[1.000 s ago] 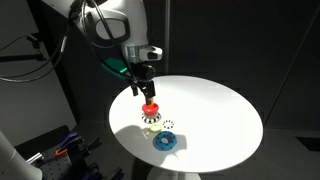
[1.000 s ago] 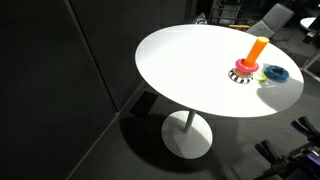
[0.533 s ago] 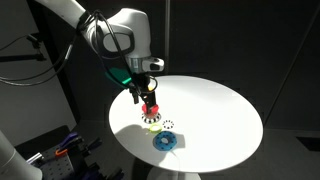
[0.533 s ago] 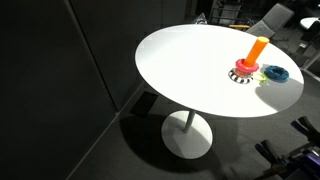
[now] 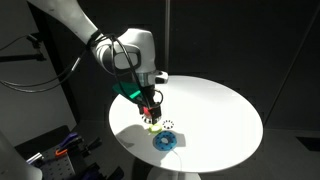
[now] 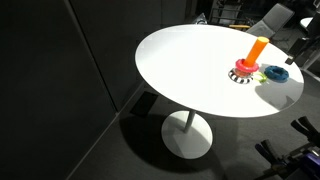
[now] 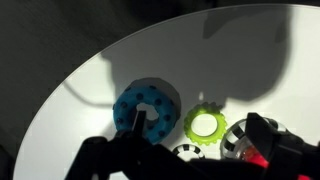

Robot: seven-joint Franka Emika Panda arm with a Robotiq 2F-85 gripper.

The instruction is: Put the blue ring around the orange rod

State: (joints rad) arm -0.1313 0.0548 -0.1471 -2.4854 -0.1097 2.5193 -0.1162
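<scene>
Near the front edge of the round white surface (image 5: 215,110), the blue ring (image 5: 165,141) is lying flat with its hole facing up, not yet on anything. The orange rod (image 6: 257,50) is standing upright just beside it, with a black-and-white ring (image 6: 243,77) already around its base. In an exterior view the gripper (image 5: 149,103) is hanging low right by the rod, so the blue ring is lying a short way off toward the surface's near edge. The wrist view is showing the ring just ahead of the dark fingers, with a yellowish-green ring (image 7: 205,125) close beside it. That small offset toward the edge looks like the gap the arm is needing to close before grasping.

The gripper is spread open; the fingers are showing only as dark blurs.

Compared with a second ago, the arm is sitting lower and farther forward, while ring and rod are resting where they were.
</scene>
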